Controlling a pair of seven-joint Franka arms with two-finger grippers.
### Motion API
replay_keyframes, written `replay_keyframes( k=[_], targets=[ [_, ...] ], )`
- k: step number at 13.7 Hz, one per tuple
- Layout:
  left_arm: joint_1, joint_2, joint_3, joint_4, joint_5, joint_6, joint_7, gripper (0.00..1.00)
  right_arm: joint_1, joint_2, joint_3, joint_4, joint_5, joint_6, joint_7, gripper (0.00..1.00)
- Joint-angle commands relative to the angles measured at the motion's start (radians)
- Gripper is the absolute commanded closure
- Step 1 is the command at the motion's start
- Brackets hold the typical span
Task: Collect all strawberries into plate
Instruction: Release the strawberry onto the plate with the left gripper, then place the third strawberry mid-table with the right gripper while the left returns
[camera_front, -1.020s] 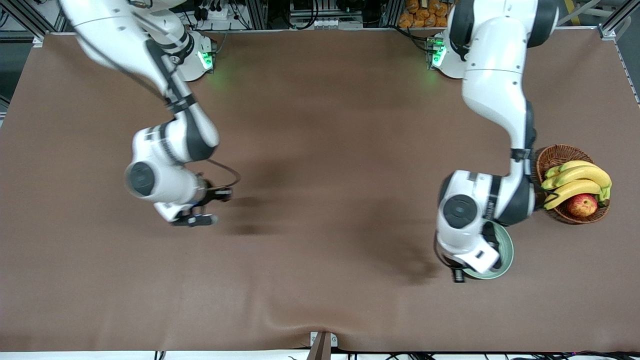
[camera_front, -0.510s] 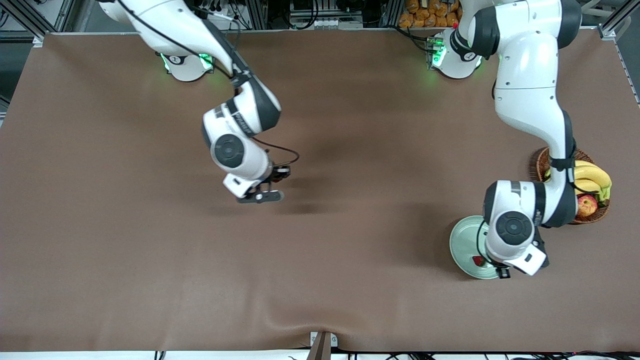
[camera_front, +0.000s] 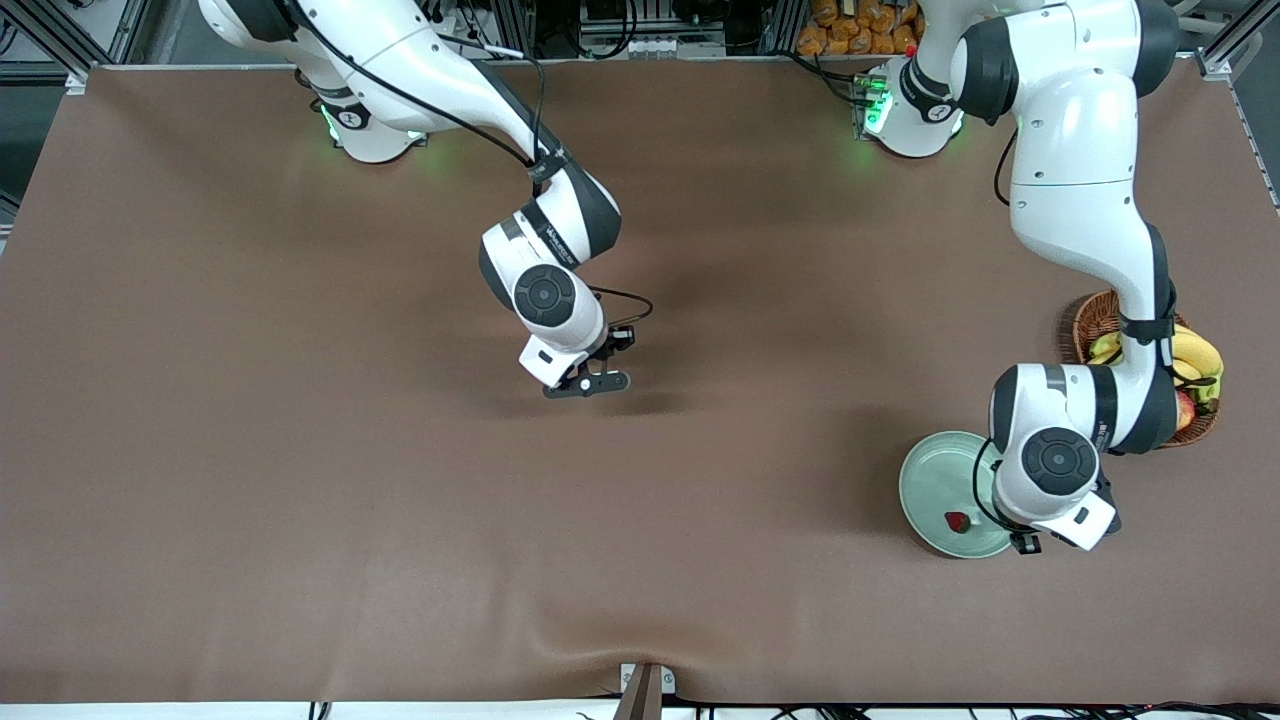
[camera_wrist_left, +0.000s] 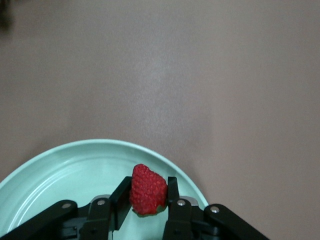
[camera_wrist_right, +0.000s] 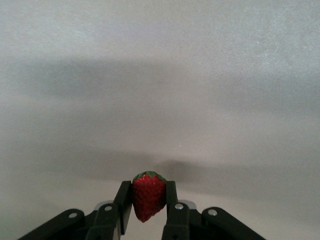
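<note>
- Front view shows the brown surface (camera_front: 300, 450) filling the frame, with both arm bases along the top edge.
- At lower right of the frame sits the pale mint-green plate (camera_front: 935, 480), flat on the surface, just below the wicker basket (camera_front: 1090, 320) of bananas (camera_front: 1195, 352) at the right edge.
- One strawberry (camera_front: 957, 521) shows as a small red spot over the plate's lower part, beside the left arm's wrist.
- The left tool (camera_wrist_left: 148, 200) hangs over the plate; its fingers are clenched on a strawberry (camera_wrist_left: 147, 190), red and pointed, with the plate's rim (camera_wrist_left: 100, 145) curving under it in the left wrist view.
- I cannot tell whether that berry touches the plate or is held just above it.
- The right tool (camera_front: 590, 380) is up over bare surface near the middle of the frame, a little above centre, well apart from the plate.
- In the right wrist view the right tool (camera_wrist_right: 148, 200) grips a second strawberry (camera_wrist_right: 148, 195) between its two black fingers, green cap uppermost in that picture, with only plain surface below it.
- A dark shadow lies on the surface beside the right tool in the front view.
</note>
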Motion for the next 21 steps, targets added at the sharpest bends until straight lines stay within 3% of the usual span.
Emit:
replay_keyframes(
  k=[1, 3, 5, 9, 11, 13, 18, 21],
  targets=[
    [-0.009, -0.010, 0.001, -0.008, 0.012, -0.007, 0.001, 0.00, 0.013, 0.031, -0.011, 0.031, 0.007, -0.008, 0.011, 0.71],
    [-0.007, -0.022, 0.001, -0.009, 0.020, -0.008, 0.020, 0.00, 0.014, 0.037, -0.011, 0.031, 0.007, -0.005, 0.011, 0.63],
    [-0.025, -0.047, 0.001, -0.003, 0.021, -0.056, 0.072, 0.00, 0.014, 0.046, -0.011, 0.031, 0.006, -0.005, 0.010, 0.61],
    [-0.188, -0.106, -0.002, -0.001, 0.012, -0.185, 0.061, 0.00, 0.014, 0.048, -0.011, 0.030, 0.007, 0.018, 0.010, 0.51],
    [-0.269, -0.122, -0.005, -0.001, 0.004, -0.229, 0.060, 0.00, 0.008, 0.040, -0.011, 0.033, 0.007, 0.017, 0.017, 0.35],
    [-0.349, -0.117, -0.005, -0.001, -0.058, -0.251, 0.061, 0.00, -0.004, 0.020, -0.011, 0.048, 0.009, 0.009, 0.033, 0.00],
    [-0.479, -0.104, -0.013, 0.003, -0.222, -0.249, 0.064, 0.00, -0.119, -0.114, -0.016, 0.045, 0.007, -0.023, 0.028, 0.00],
    [-0.489, -0.094, -0.100, 0.008, -0.253, -0.213, 0.055, 0.00, -0.229, -0.225, -0.016, 0.045, -0.002, -0.136, 0.025, 0.00]
  ],
)
